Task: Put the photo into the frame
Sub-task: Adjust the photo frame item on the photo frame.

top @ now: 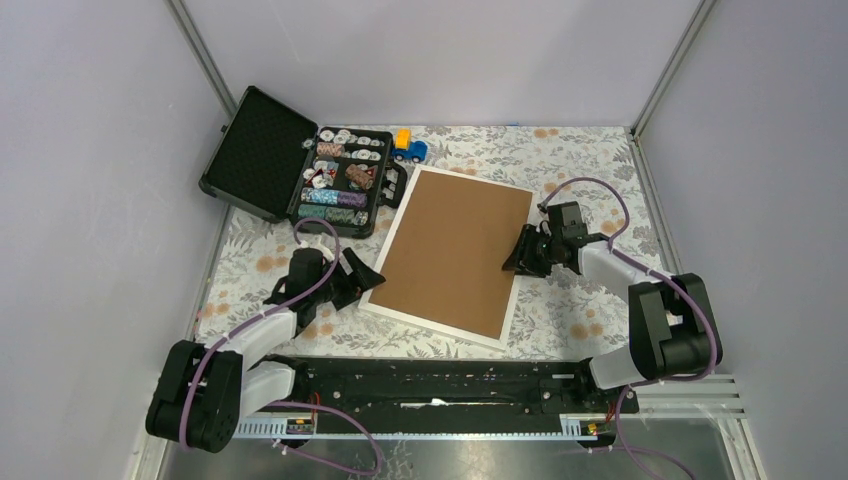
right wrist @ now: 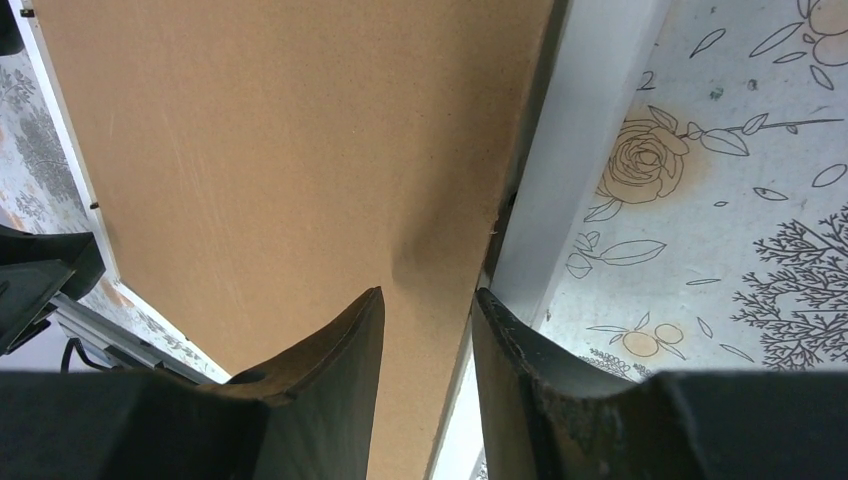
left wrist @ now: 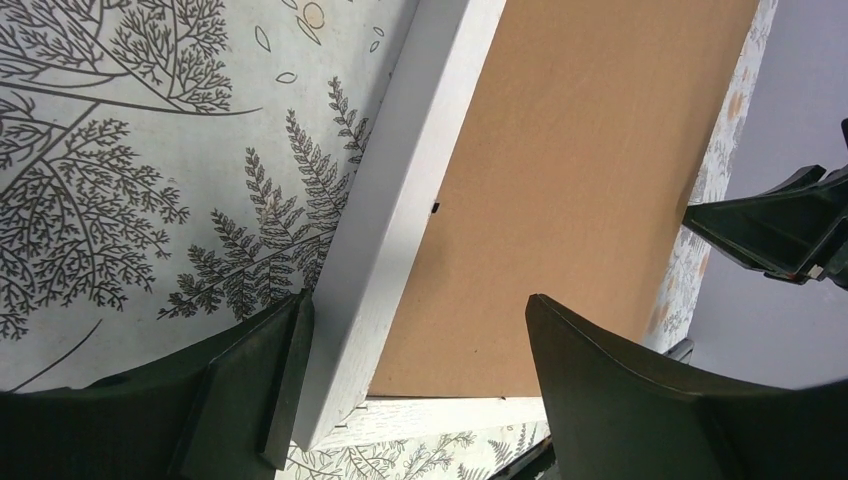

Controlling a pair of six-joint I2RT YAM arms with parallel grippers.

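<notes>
The frame (top: pixel 450 250) lies face down in the middle of the floral cloth, its brown back up inside thin white moulding (left wrist: pixel 400 220). The photo is hidden. My left gripper (top: pixel 362 280) stands open astride the frame's near left corner (left wrist: pixel 418 305); one finger is beside the moulding's outer side and the other is above the brown back. My right gripper (top: pixel 520 258) is at the frame's right edge. Its jaws (right wrist: pixel 430 292) are opening there, one finger on the brown back and the other against the white rail (right wrist: pixel 570 150).
An open black case (top: pixel 255 150) with rows of poker chips (top: pixel 340 180) sits at the back left, close to the frame's far corner. A small blue and yellow toy car (top: pixel 408 146) stands beside it. Grey walls enclose the table; the arms' black rail (top: pixel 440 385) runs along the near edge.
</notes>
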